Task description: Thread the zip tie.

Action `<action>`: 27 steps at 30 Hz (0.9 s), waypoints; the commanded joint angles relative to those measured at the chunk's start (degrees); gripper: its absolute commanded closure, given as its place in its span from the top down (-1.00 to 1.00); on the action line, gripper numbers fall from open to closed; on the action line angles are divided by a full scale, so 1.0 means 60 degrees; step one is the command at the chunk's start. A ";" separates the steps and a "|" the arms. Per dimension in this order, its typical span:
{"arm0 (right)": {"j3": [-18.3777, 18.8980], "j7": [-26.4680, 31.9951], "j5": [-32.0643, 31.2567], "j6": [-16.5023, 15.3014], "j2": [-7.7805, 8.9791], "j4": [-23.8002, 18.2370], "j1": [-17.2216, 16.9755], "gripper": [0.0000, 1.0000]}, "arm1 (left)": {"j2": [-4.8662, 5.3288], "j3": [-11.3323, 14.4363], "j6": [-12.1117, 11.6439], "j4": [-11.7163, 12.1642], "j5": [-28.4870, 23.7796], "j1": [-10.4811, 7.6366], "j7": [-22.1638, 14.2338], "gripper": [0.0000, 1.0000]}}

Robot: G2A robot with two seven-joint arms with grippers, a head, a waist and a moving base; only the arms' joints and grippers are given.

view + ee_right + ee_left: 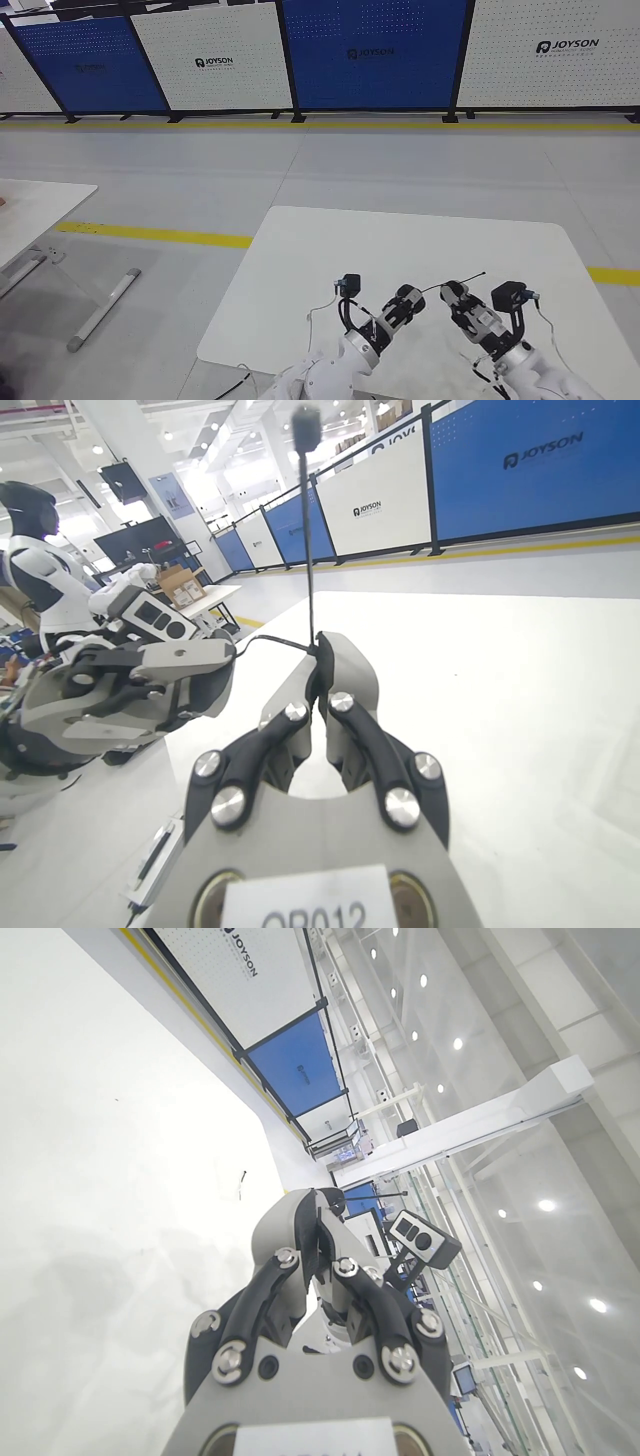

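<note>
left gripper [320, 1223]: over the near edge of the white table [400, 240]; we see its fingers pressed together, seemingly pinching the tail of the zip tie [309, 550], though the contact is hard to make out.
zip tie: black, spanning both grippers; we see its strap rising past the right gripper [317, 657], head uppermost.
right gripper: just beside the left gripper, fingers clamped on the strap.

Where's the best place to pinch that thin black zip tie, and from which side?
Probably on the strap, not the blocky head: the zip tie is thin and bendy, so come from the side and press across the strap, close to the end being guided. The right gripper is shut on it that way; the left gripper pinches the short bent end.
</note>
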 commanded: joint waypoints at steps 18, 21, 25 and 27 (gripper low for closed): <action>0.0151 0.0132 -0.0118 0.0428 -0.0115 0.0005 -0.0033 -1.00 | 0.0274 -0.1270 -0.0915 -0.0839 -0.0206 0.1501 0.0782 1.00; 0.0151 0.0132 -0.0118 0.0428 -0.0115 0.0005 -0.0033 -1.00 | 0.0274 -0.1270 -0.0915 -0.0839 -0.0206 0.1501 0.0782 1.00; 0.0151 0.0132 -0.0118 0.0428 -0.0115 0.0005 -0.0033 -1.00 | 0.0274 -0.1270 -0.0915 -0.0839 -0.0206 0.1501 0.0782 1.00; 0.0151 0.0132 -0.0118 0.0428 -0.0115 0.0005 -0.0033 -1.00 | 0.0274 -0.1270 -0.0915 -0.0839 -0.0206 0.1501 0.0782 1.00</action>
